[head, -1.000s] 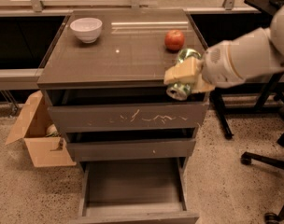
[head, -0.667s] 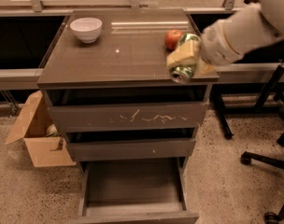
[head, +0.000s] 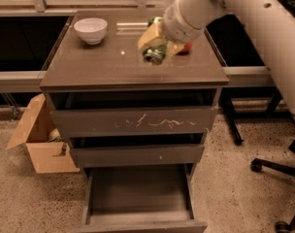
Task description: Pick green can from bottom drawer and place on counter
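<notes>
Cardboard box (head: 38, 144): stands open on the speckled floor just left of the drawer cabinet, one flap raised, with something small and pale inside that is too unclear to name.
White bowl (head: 90, 29): upright on the back left part of the counter, well apart from the can.
Counter (head: 104, 69): glossy grey-brown top of the cabinet, carrying the bowl at the left and the apple at the right.
Scratched drawer (head: 133, 123): the top drawer, pulled out a little, with white scratches across its front.
Middle drawer (head: 138, 154): plain front, also slightly out.
Bottom drawer (head: 138, 191): pulled far out, its flat floor bare.
Green can (head: 154, 56): over the middle-right of the counter, tipped on its side with a silver end facing the camera. It is lifted clear of the surface.
Gripper (head: 156, 45): over the counter right of centre, its yellowish fingers (head: 150, 35) closed around the green can from above.
Red apple (head: 187, 47): on the counter just beside the gripper, on its right and mostly hidden behind it.
Robot arm (head: 254, 18): thick and white, reaching in from the upper right down to the gripper.
Office chair base (head: 278, 166): black legs and castors on the floor at the far right.
</notes>
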Motion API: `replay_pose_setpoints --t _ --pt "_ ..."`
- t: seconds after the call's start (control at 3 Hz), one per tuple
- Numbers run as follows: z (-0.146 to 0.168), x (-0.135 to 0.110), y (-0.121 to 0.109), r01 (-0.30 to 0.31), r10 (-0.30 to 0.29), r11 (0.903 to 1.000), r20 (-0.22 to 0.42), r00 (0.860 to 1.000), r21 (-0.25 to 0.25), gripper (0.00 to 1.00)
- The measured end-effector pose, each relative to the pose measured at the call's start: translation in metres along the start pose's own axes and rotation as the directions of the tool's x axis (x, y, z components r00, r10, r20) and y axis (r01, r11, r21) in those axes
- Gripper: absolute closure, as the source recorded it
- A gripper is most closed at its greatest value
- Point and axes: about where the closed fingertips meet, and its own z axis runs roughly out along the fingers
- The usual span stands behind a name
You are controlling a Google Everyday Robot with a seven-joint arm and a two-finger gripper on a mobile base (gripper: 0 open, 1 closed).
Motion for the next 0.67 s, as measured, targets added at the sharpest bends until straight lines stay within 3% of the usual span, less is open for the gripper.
replay_pose_setpoints --t 0.33,0.67 --pt "0.016 0.0038 -0.0232 0.03 -0.03 0.9994 0.015 0.999 0.019 1.0" --pt "0.016 0.0038 -0.0232 0.03 -0.03 0.9994 0.015 0.999 0.019 1.0"
